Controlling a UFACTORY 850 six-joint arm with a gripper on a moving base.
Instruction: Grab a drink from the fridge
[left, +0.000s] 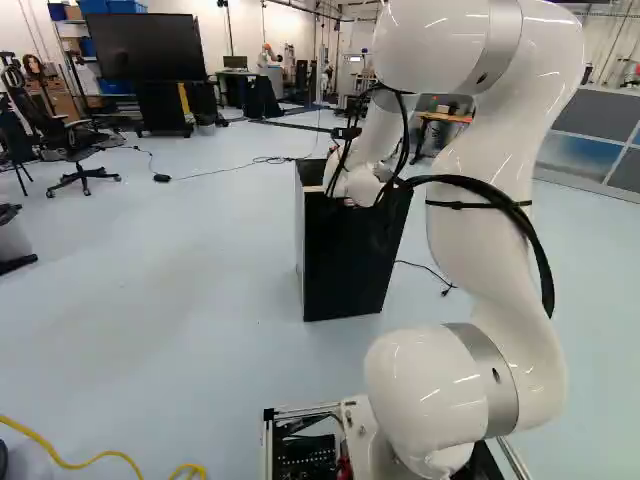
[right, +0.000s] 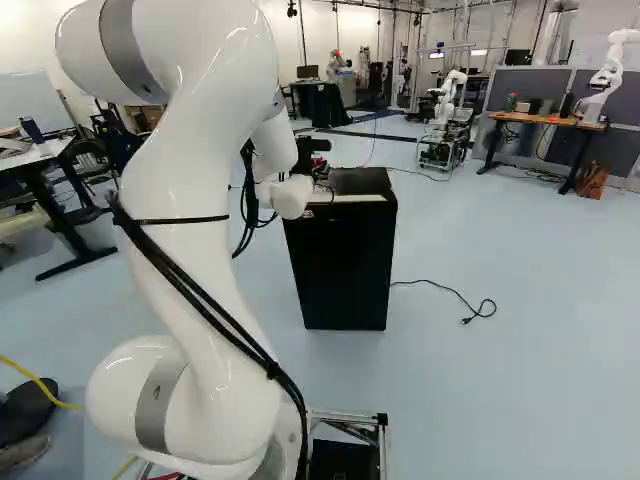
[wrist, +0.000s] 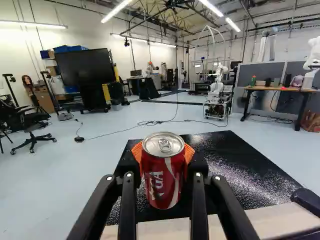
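In the right base view my gripper (right: 309, 152) shows only as a dark part beyond the white wrist, over the small black fridge (right: 345, 265). The wrist view has the gripper (wrist: 164, 160) closed on a red drink can (wrist: 163, 181), an orange pad against either side. The can stands upright, its silver lid and tab uncovered. Beneath and beyond it spreads the fridge's glossy black top (wrist: 225, 157), with a pale strip along the near edge. Whether the can's base touches that top, I cannot tell. Arm and cables partly cover the fridge (left: 350, 265) in the left base view.
A cable (right: 440, 284) lies on the floor beside the fridge. Farther off are a wooden table (right: 540, 119), another robot (right: 448, 100), a large screen (left: 140, 47) and an office chair (left: 75, 150). A yellow cable (left: 100, 457) crosses the floor near the base.
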